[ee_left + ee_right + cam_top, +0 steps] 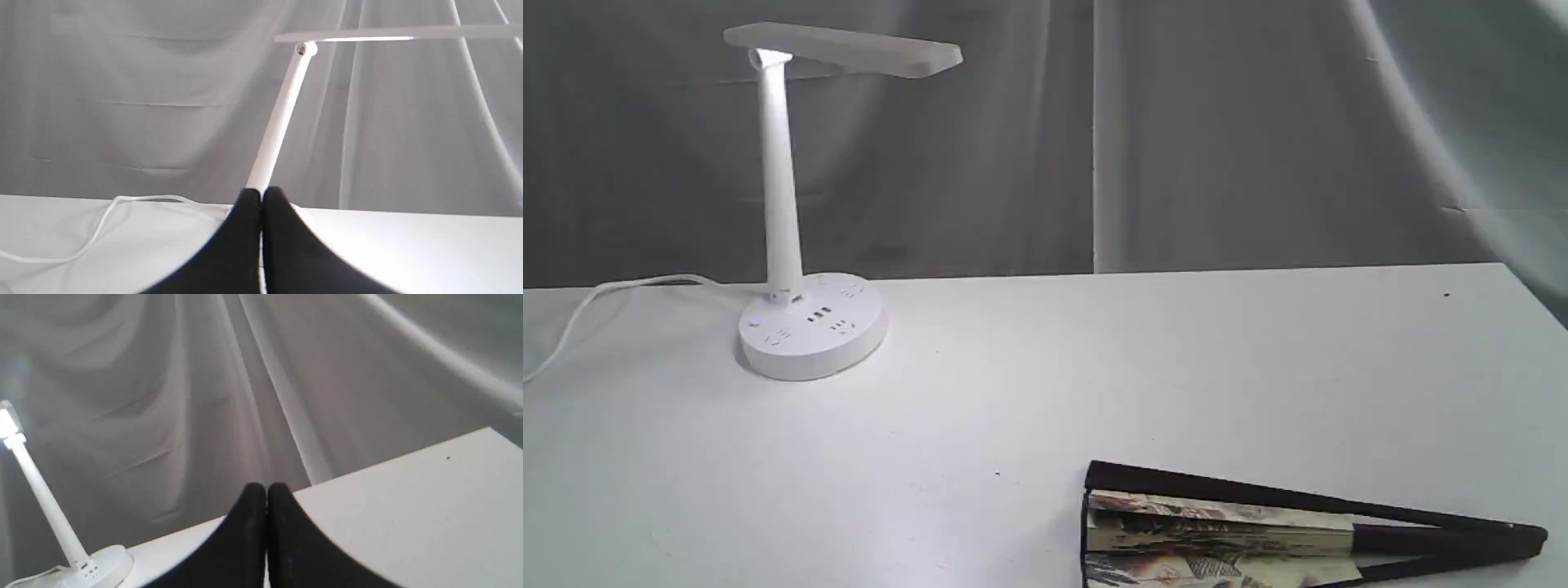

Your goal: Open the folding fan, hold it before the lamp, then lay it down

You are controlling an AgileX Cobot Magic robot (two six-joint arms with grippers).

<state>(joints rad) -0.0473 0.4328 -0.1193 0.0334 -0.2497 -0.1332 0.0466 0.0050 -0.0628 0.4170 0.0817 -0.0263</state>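
The folding fan (1258, 531) lies partly spread on the white table (1094, 367) at the front right, painted leaf to the left, dark ribs meeting at the pivot on the right. The lit white lamp (784, 204) stands at the back left on its round base. Neither arm shows in the exterior view. In the left wrist view my left gripper (261, 196) is shut with nothing in it, its black fingers in front of the lamp (282, 110). In the right wrist view my right gripper (266, 490) is also shut and empty, and the lamp (45, 506) stands off to one side.
The lamp's white cord (596, 302) trails off the table's left edge. Grey drapes (1176, 139) hang behind the table. The table's right edge (1535, 298) runs close to the fan's pivot end.
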